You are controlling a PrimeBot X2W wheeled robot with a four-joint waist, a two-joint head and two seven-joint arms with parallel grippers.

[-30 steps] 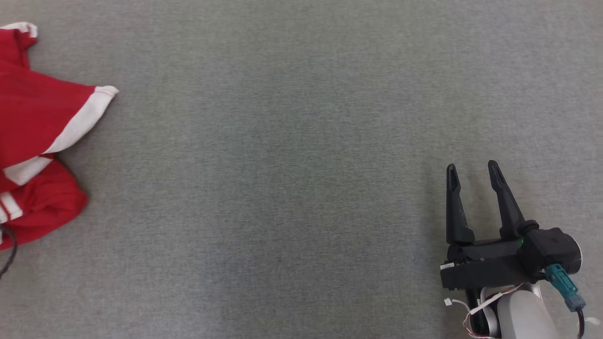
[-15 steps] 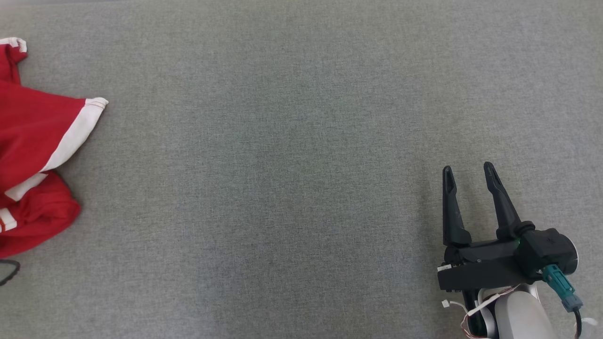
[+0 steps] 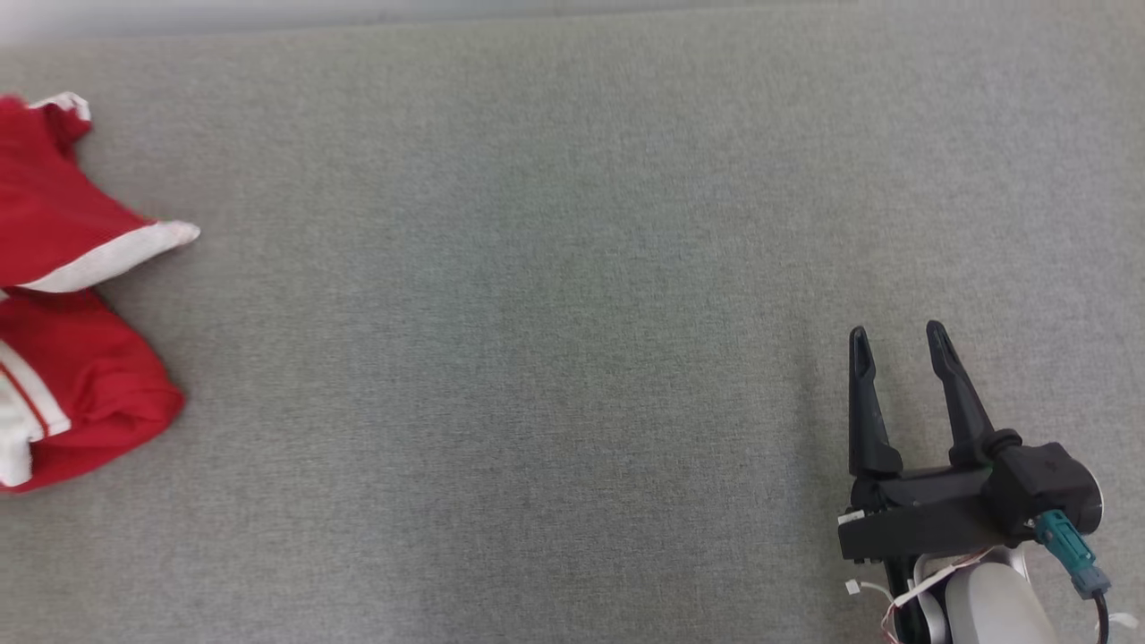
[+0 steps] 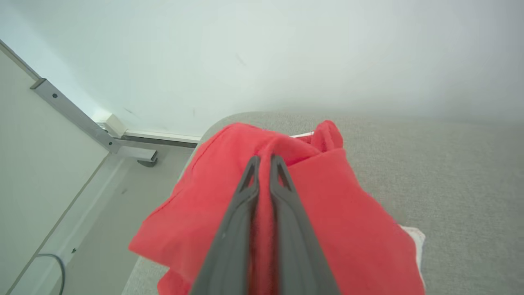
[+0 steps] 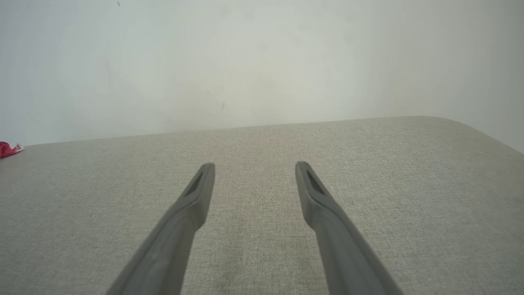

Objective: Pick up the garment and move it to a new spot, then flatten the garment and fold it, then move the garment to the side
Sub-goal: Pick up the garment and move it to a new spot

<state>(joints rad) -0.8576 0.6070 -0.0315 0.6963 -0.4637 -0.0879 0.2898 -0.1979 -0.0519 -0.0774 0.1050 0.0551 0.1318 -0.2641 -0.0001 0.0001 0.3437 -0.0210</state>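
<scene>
A red garment [image 3: 72, 358] with white trim lies bunched at the far left of the grey table in the head view. The left wrist view has the garment [image 4: 327, 205] draped around my left gripper [image 4: 265, 160], whose two fingers are shut on a fold of the red cloth, lifting it off the surface. My right gripper [image 3: 897, 333] rests low at the right of the table, open, with nothing between its fingers [image 5: 311, 184]. A small red scrap of the garment [image 5: 8, 149] peeks in at the far left of the right wrist view.
The grey fabric table top [image 3: 537, 358] stretches wide between the garment and my right gripper. Its back edge [image 3: 572, 13] meets a pale wall. Beyond the table's left end the left wrist view shows floor, a metal rail [image 4: 73, 114] and a dark cable [image 4: 57, 266].
The left gripper has shut on the garment. The cloth has bunched and its white-trimmed flap has drawn in. The head camera has tilted, bringing the table's back edge into view. The right arm stays put.
</scene>
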